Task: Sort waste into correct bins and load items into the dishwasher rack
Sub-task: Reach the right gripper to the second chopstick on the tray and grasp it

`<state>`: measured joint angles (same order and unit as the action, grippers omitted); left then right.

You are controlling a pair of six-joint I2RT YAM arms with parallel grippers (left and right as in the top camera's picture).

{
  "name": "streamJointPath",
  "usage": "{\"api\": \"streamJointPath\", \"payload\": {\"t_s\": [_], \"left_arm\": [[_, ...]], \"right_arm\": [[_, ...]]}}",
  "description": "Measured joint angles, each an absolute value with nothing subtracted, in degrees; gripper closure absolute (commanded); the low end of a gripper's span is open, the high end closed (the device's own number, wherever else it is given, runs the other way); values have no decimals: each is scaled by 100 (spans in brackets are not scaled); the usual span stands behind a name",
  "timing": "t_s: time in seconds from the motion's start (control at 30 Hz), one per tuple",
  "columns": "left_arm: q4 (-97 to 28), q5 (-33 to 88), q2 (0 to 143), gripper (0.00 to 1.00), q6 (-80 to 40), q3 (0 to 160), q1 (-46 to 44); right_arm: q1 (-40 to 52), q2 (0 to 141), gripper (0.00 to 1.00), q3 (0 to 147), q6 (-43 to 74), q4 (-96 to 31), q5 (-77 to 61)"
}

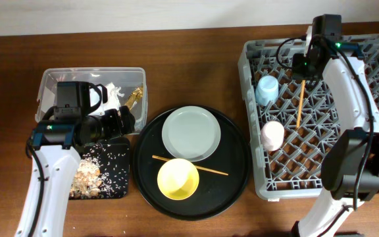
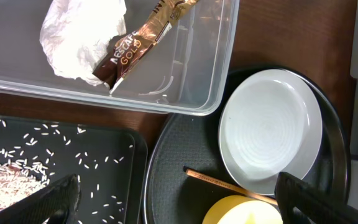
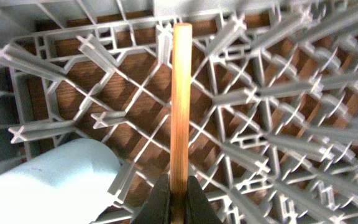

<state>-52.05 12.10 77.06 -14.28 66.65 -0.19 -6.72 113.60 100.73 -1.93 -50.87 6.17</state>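
Chopstick (image 3: 180, 93) clamped in right gripper (image 3: 178, 196) over rack (image 1: 374, 184); left gripper (image 2: 178, 180) wide, empty. We log cups (image 1: 266, 89), waste (image 2: 79, 37) done. Rack's 9 o'clock: plate (image 1: 191, 133), bowl (image 1: 177, 179), other chopstick (image 1: 189, 166) pending.

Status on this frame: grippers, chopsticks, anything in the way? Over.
Right gripper shut on chopstick over rack, beside blue cup. Left gripper open, empty. Second chopstick, plate, yellow bowl on round tray. Nothing in the way.

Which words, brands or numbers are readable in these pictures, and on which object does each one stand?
"NESCAFE GOLD": on the gold-brown wrapper lying in the clear box, left wrist view.
Further print at the wrapper's upper end: too blurred to read.
No other text is readable in any view.
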Motion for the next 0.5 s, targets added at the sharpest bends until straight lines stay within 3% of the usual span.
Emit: {"api": "streamJointPath", "payload": {"t_s": [0.17, 0.2, 0.27, 0.3, 0.33, 0.43, 0.5], "left_arm": [[-5205, 1212, 7706, 1, -1428, 6665, -19], [-5205, 1212, 7706, 1, -1428, 6665, -19], [-5205, 1212, 7706, 1, -1428, 6665, -19], [-5205, 1212, 7706, 1, -1428, 6665, -19], [-5205, 1212, 7706, 1, -1428, 6665, -19], [-5205, 1212, 7706, 1, -1428, 6665, -19], [-5199, 1208, 7706, 1, -1428, 6665, -19]], "right_arm": [[-672, 11360, 90, 10075, -1328, -5712, 183], [-672, 11360, 77, 10075, -1365, -5725, 110], [-672, 11362, 40, 10075, -1354, -5769, -23], [-672, 11362, 32, 10075, -1345, -5771, -36], [-672, 11362, 29, 10075, -1326, -5771, -38], [-672, 11362, 3, 10075, -1181, -5789, -117], [-676, 11362, 1, 10088, -1046, -6318, -1551]]}}
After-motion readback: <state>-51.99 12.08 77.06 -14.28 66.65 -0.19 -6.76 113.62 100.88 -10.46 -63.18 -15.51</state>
